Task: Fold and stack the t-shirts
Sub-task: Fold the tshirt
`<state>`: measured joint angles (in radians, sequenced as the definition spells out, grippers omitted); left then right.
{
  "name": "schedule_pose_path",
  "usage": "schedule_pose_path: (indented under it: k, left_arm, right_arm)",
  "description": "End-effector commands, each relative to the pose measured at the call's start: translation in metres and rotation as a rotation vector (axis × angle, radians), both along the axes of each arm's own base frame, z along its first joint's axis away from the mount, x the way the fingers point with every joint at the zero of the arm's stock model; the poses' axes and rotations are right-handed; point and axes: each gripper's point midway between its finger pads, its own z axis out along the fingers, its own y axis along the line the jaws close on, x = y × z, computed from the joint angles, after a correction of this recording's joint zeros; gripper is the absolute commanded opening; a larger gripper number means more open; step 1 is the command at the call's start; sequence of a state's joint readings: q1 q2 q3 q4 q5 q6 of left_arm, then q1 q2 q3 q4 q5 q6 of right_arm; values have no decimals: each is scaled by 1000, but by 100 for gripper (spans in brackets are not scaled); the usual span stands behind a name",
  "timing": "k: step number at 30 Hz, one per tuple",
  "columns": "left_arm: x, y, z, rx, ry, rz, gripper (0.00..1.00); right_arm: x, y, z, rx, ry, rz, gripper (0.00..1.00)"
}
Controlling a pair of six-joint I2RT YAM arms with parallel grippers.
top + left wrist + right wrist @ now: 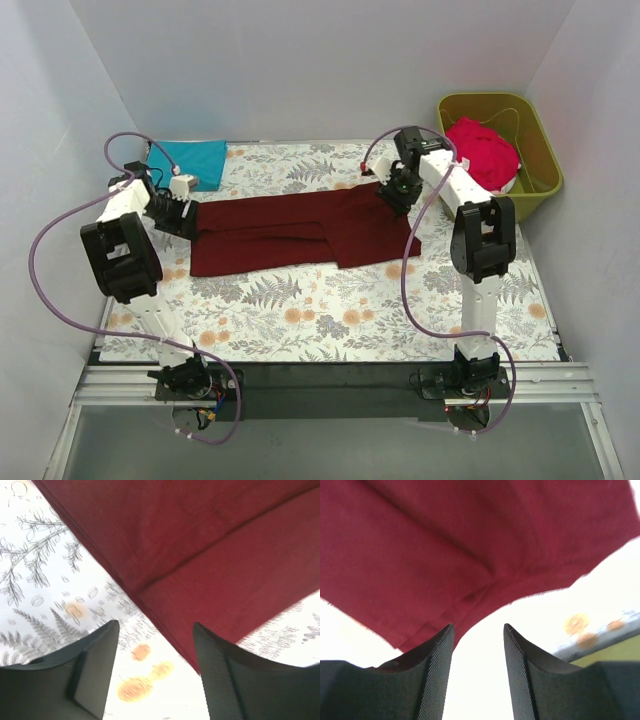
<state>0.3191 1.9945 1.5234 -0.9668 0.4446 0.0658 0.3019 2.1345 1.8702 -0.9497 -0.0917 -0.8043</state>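
Maybe a third done: teal-blue cloth shirt (187,157) sat folded at the desk's (300,310) far-left corner, dark maroon shirt (300,232) lay half-folded mid-desk, red-pink shirt (483,152) was bunched in the olive plastic tub (545,150). Both left claw (156,630) and right claw (478,630) gaped partway, empty.

Both arms (478,310) have white links, black joints, purple cables (128,134), black gripper fingers (432,680).

The maroon t-shirt (290,232) is a plain dark red, the teal t-shirt (187,158) a plain blue-green, and the red-pink t-shirt (483,152) bright and unpatterned. The tub (545,150) is olive green, and the tablecloth (300,310) is pale with grey ferns and orange flowers. The left arm (120,205) and right arm (445,178) are white with black joints.
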Motion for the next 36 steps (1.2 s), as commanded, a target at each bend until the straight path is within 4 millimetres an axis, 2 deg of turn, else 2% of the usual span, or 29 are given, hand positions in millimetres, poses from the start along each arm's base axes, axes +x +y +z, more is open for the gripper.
schedule_pose_path:
  k: [1, 2, 3, 4, 5, 7, 8, 11, 15, 21, 24, 26, 30, 32, 36]
  left_arm:
    - [-7, -11, 50, -33, -94, 41, 61]
    - [-11, -15, 53, -44, -95, 42, 61]
    - [-17, -19, 65, -52, -119, 36, 61]
    - [-28, -29, 61, -87, -90, 50, 61]
    - [-33, -34, 62, -96, -88, 49, 61]
    - [-41, -46, 62, -113, -85, 41, 61]
    - [-50, -53, 53, -136, -54, 51, 61]
    - [-57, -63, 41, -157, -26, 74, 60]
    - [-60, -67, 26, -158, -1, 97, 59]
    - [-71, -63, 1, -117, 58, 112, 58]
    - [-83, -62, -13, -95, 107, 108, 56]
    - [-98, -62, -27, -70, 159, 92, 52]
    - [-126, -60, -46, -32, 233, 67, 42]
    - [-143, -57, -51, -1, 258, 42, 35]
    - [-161, -55, -49, 33, 271, 6, 27]
  right_arm:
    - [-24, -15, 43, 127, 49, -94, 51]
    - [-35, -19, 44, 143, 85, -119, 50]
    - [-51, -24, 34, 167, 145, -140, 49]
    - [-59, -25, 37, 184, 153, -149, 47]
    - [-72, -31, 27, 187, 202, -176, 46]
    - [-81, -31, 22, 215, 242, -197, 44]
    - [-84, -31, 18, 219, 260, -210, 44]
    - [-83, -30, 7, 238, 303, -255, 44]
    - [-74, -31, -8, 248, 331, -298, 43]
    - [-86, -32, -32, 233, 404, -323, 39]
    - [-99, -37, -43, 208, 429, -330, 34]
    - [-110, -40, -51, 190, 449, -333, 24]
    - [-119, -54, -60, 133, 449, -346, 3]
    - [-120, -60, -60, 121, 441, -356, 1]
    - [-128, -78, -51, 107, 423, -392, 1]
